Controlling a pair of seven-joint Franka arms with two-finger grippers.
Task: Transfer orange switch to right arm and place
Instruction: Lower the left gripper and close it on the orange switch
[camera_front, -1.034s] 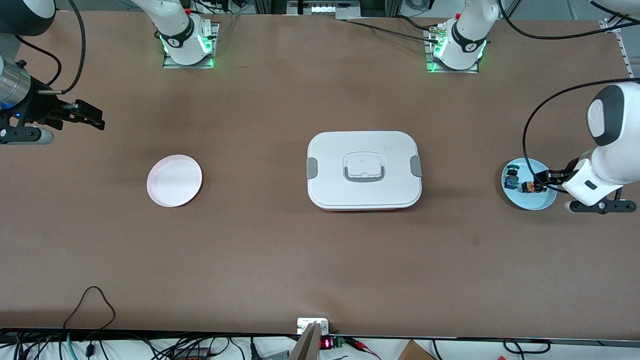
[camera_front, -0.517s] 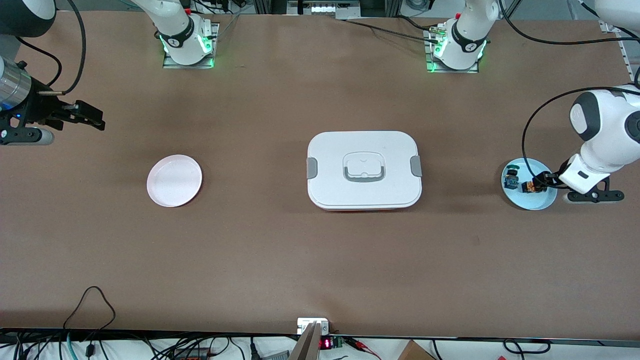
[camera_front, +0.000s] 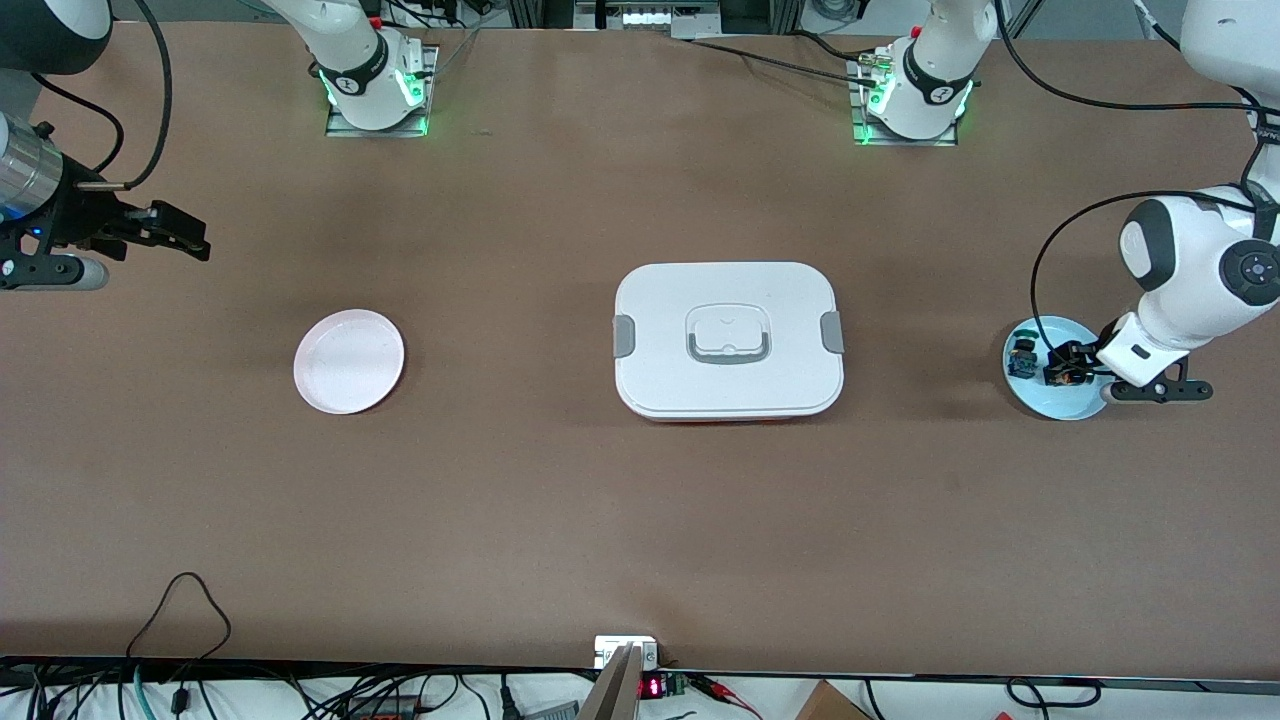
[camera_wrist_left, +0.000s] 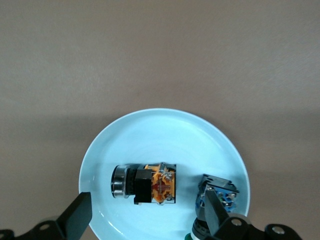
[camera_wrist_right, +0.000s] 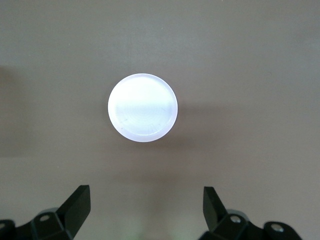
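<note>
On the light blue plate (camera_front: 1078, 405) at the left arm's end: orange switch (camera_wrist_left: 150, 183) unlifted between left gripper's (camera_wrist_left: 145, 220) spread jaws, handover and placing pending; right gripper (camera_front: 180, 237) waiting, jaws apart.

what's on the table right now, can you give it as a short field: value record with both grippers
orange switch: lying on its side in the light blue dish, not gripped
second switch: blue-green parts, same dish, beside the orange one
left gripper: open, over the blue dish, fingers straddling the orange switch
right gripper: open, holding nothing, waiting over bare table at the right arm's end
pink plate: bare, toward the right arm's end
white lidded box: closed, mid-table between the dishes
transfer: not yet begun
</note>
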